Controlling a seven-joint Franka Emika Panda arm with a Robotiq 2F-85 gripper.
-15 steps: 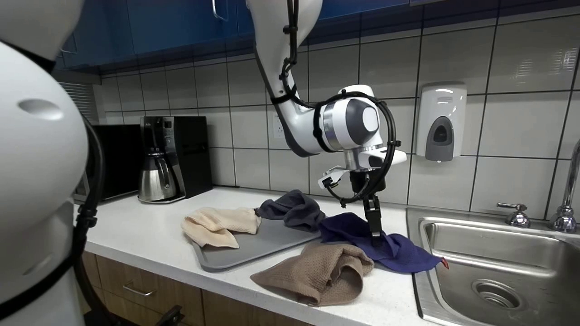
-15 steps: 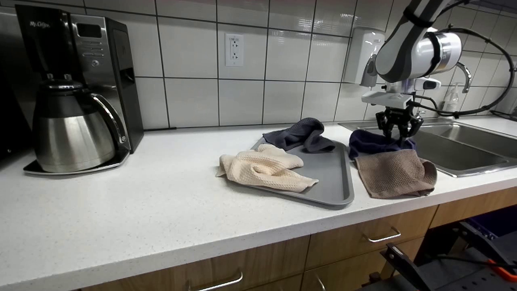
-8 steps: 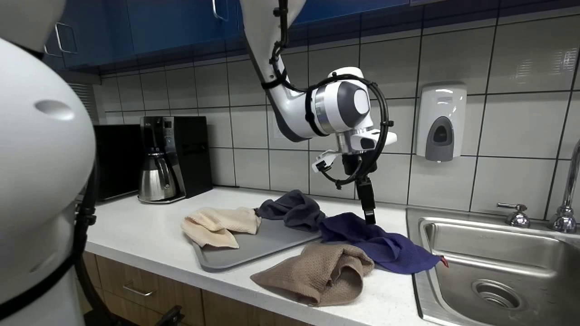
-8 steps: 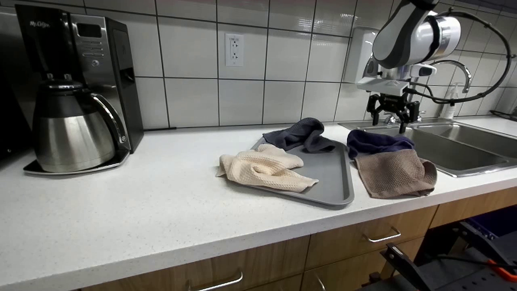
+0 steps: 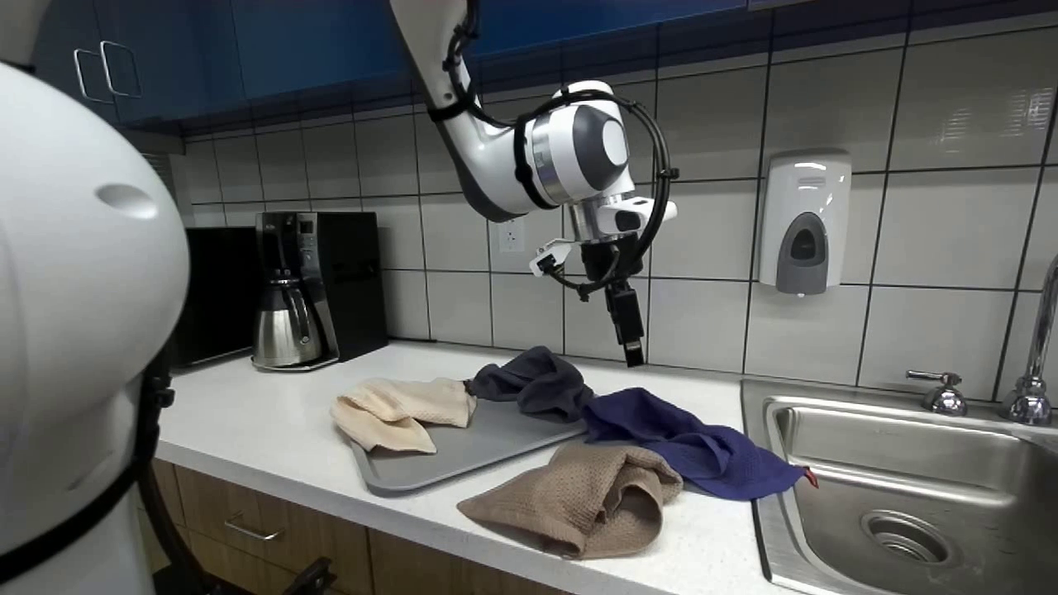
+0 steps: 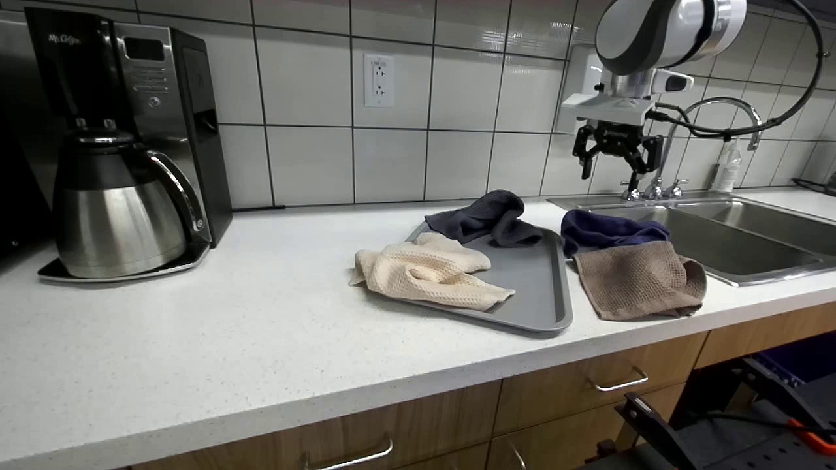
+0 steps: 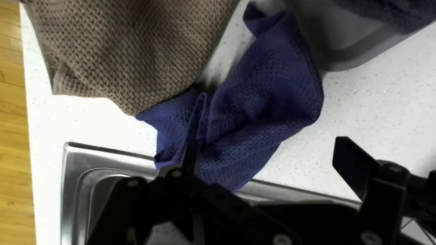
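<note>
My gripper [image 6: 610, 181] hangs in the air above the counter near the sink, its two fingers spread wide with nothing between them. In the wrist view the gripper [image 7: 267, 144] looks down over a crumpled dark blue cloth [image 7: 269, 92]. That cloth [image 5: 719, 454] lies below the fingers, and its red-tagged corner reaches over the sink's edge. A brown waffle cloth [image 5: 570, 496] rests against it on the front side. On a grey tray [image 6: 532, 287] lie a cream cloth [image 6: 431, 267] and a dark grey cloth [image 6: 483, 215].
A steel sink [image 7: 109, 151] with a faucet [image 5: 1037, 355] adjoins the cloths. A soap dispenser [image 5: 806, 207] is mounted on the tiled wall behind. At the counter's far end stands a coffee maker [image 6: 189, 98] with a steel carafe [image 6: 121, 222]. Blue cabinets [image 5: 331, 49] hang overhead.
The fingers have spread from narrower at the blue cloth to wide apart. The gripper has risen clear of it and shifted toward the tray side. The blue cloth stays on the counter.
</note>
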